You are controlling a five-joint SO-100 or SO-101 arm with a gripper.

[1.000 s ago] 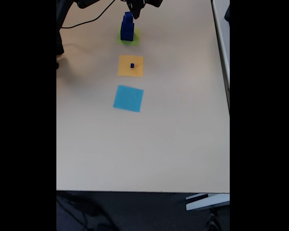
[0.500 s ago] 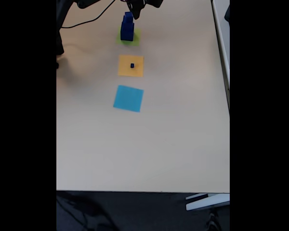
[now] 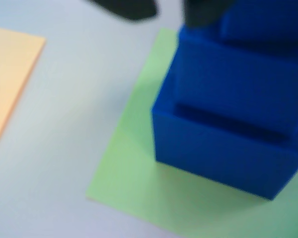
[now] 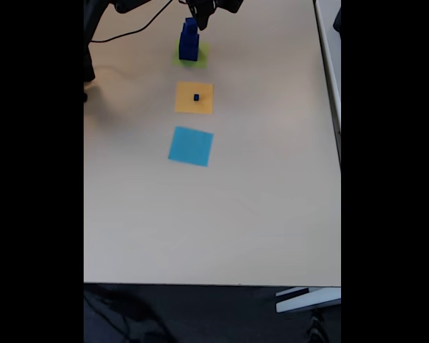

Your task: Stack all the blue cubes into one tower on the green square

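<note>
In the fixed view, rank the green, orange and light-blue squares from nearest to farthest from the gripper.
1. Green square, top of the table, just below the gripper, under the blue tower.
2. Orange square, mid-row, holding a tiny cube.
3. Light-blue square, lowest.

no readable text, labels, brands or numbers anywhere in either view.

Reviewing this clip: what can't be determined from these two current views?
- Gripper: cut off by the top edge in the fixed view, a dark blur in the wrist view; open or shut unclear.
- Tower of blue cubes: its top leaves the wrist frame, and it is too small in the fixed view to count cubes.
- Tiny blue cube on the orange square: too small for detail.
- Green square: partly hidden by the tower.
</note>
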